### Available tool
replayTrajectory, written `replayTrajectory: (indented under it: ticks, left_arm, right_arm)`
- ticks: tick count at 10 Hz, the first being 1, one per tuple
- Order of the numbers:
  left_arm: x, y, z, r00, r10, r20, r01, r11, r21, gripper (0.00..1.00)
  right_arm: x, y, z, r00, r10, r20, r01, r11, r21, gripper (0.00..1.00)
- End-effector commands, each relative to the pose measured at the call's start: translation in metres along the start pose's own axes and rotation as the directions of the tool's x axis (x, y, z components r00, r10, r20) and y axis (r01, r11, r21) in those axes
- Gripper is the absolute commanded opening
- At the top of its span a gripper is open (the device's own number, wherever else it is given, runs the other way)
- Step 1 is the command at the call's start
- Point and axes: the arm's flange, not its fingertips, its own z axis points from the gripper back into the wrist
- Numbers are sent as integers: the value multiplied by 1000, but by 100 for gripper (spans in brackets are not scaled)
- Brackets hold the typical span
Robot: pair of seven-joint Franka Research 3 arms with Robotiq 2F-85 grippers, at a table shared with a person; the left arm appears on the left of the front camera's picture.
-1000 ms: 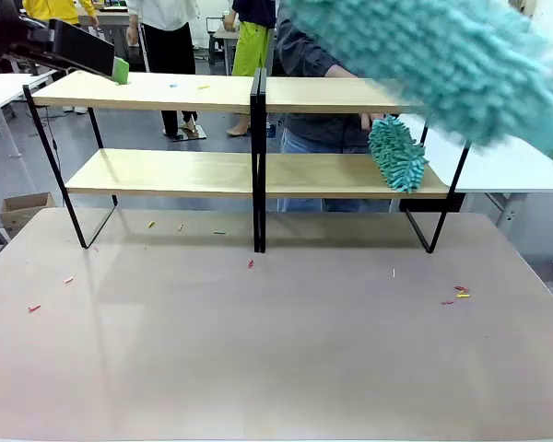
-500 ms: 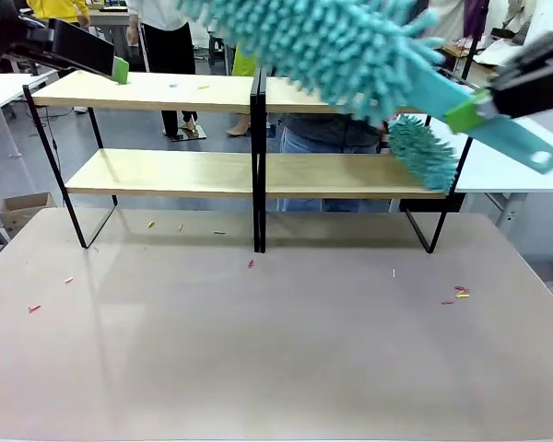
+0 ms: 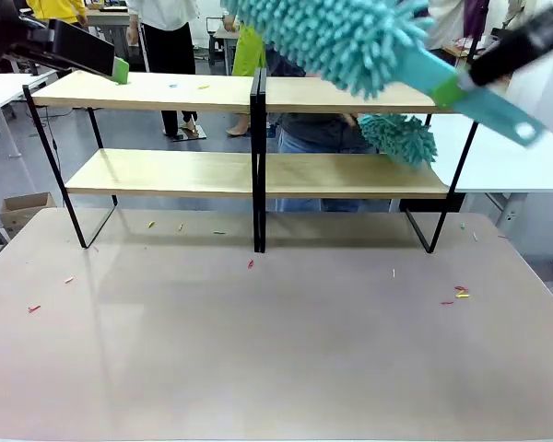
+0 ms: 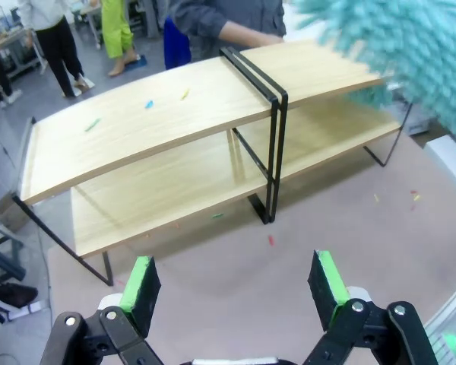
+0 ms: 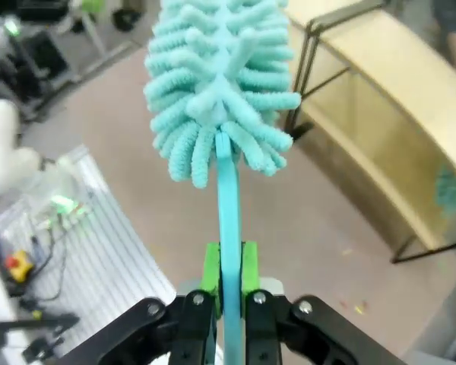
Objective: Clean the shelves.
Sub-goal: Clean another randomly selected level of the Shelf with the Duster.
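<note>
The shelves (image 3: 258, 92) stand across the far half of the table, two tiers of light wooden boards in a black frame, also visible in the left wrist view (image 4: 167, 114). My right gripper (image 3: 453, 90) is at the upper right, shut on the handle of a teal fluffy duster (image 3: 323, 32) whose head hangs above the top boards. The right wrist view shows the handle clamped between the green pads (image 5: 228, 266). My left gripper (image 3: 120, 70) hovers at the top board's left end, open and holding nothing (image 4: 234, 285). A person behind the shelves holds a second teal duster (image 3: 401, 138) over the lower right board.
Small coloured scraps lie on the top left board (image 3: 203, 87) and on the table (image 3: 456, 295). White tables stand at the left (image 3: 0, 87) and right (image 3: 507, 157). A cardboard box (image 3: 23, 210) sits on the floor at the left. People stand farther back.
My right gripper swung its duster from close to the camera leftward across the top boards, then rose a little. The person's duster went from hanging upright to tilted above the lower right board.
</note>
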Motion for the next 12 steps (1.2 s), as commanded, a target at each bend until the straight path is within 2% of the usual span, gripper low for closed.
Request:
replayTrajectory:
  ticks: [1,3,4,5,6,7,8,9,11,12]
  left_arm:
    - [-2,1,-1,1000,2,6,-2,1000,-2,100]
    - [-2,1,-1,1000,2,6,-2,1000,-2,100]
    - [-2,1,-1,1000,2,6,-2,1000,-2,100]
    - [-2,1,-1,1000,2,6,-2,1000,-2,100]
    - [-2,1,-1,1000,2,6,-2,1000,-2,100]
    - [-2,1,-1,1000,2,6,-2,1000,-2,100]
    - [-2,1,-1,1000,2,6,-2,1000,-2,100]
    - [-2,1,-1,1000,2,6,-2,1000,-2,100]
    - [-2,1,-1,1000,2,6,-2,1000,-2,100]
    - [-2,1,-1,1000,2,6,-2,1000,-2,100]
  right_arm:
    - [98,-24,-26,983,-75,-166,66,996,-58,12]
    - [180,-24,-74,959,-110,-260,85,991,-107,12]
    - [203,-11,-97,952,-142,-270,93,978,-185,12]
    - [215,3,-108,964,-132,-233,71,965,-251,12]
    - [201,11,-101,979,-54,-197,-2,961,-276,12]
    - [187,-22,-112,969,-118,-219,78,980,-185,12]
    - [201,-6,-117,973,-92,-212,44,974,-221,12]
    - [182,-18,-119,947,-203,-248,123,945,-303,12]
    - [207,-6,-143,937,-250,-243,138,907,-399,12]
    - [216,-5,-164,915,-290,-282,146,887,-439,12]
